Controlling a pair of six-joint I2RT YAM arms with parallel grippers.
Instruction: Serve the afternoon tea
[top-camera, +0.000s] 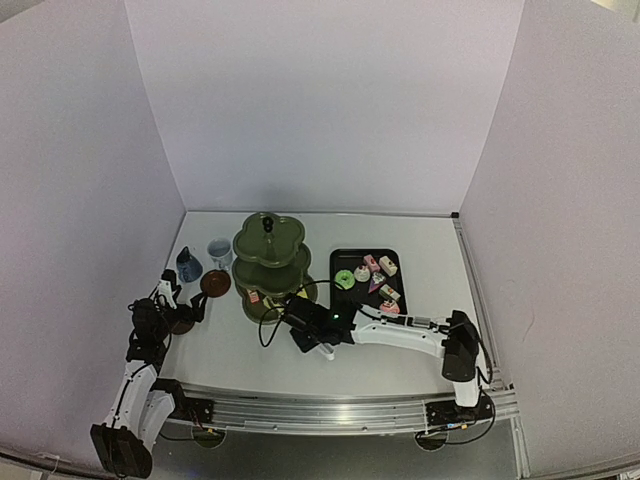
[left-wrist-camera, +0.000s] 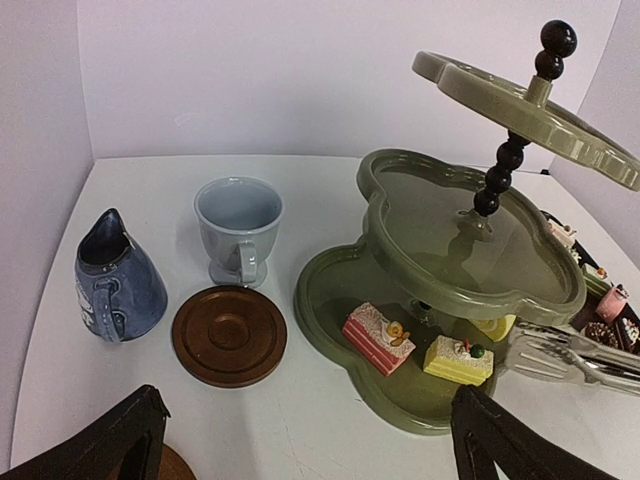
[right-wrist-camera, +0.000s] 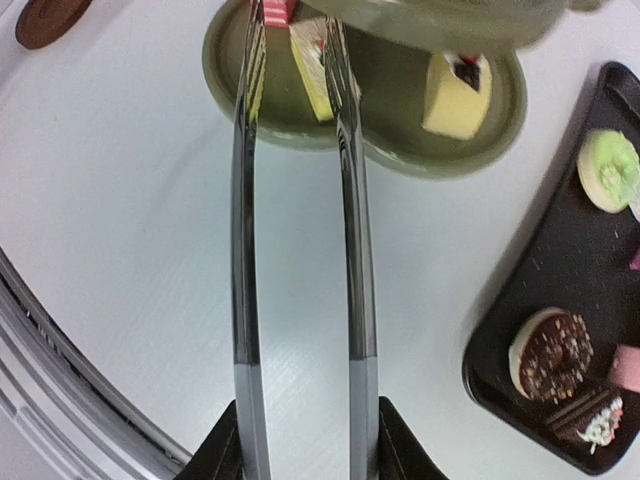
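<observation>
In my right wrist view the tongs (right-wrist-camera: 355, 250) blur at their tips under the stand (right-wrist-camera: 395, 125); the tray (right-wrist-camera: 540, 265) runs off the edge; my left wrist view crops a saucer (left-wrist-camera: 172, 467); overhead, the cakes (top-camera: 371, 263) are too small to sort.

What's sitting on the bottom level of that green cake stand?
A pink cake, a yellow cake and another yellow piece half tucked beneath the middle tier, which hides the rest of the bottom tier.

Stand (left-wrist-camera: 440, 225): olive-green, three scalloped tiers, upright. Bottom tier: pink slice (left-wrist-camera: 379, 338), yellow slice (left-wrist-camera: 457, 360), yellow wedge (right-wrist-camera: 456, 92). Right of stand: green round (right-wrist-camera: 610, 168), chocolate ring (right-wrist-camera: 552, 352). Pale cup (left-wrist-camera: 239, 228) upright, empty; dark-blue jug (left-wrist-camera: 118, 280) to its left. Brown saucer (left-wrist-camera: 229, 334) before pale cup, bare; second saucer (left-wrist-camera: 175, 465) nearer, mostly hidden.
</observation>
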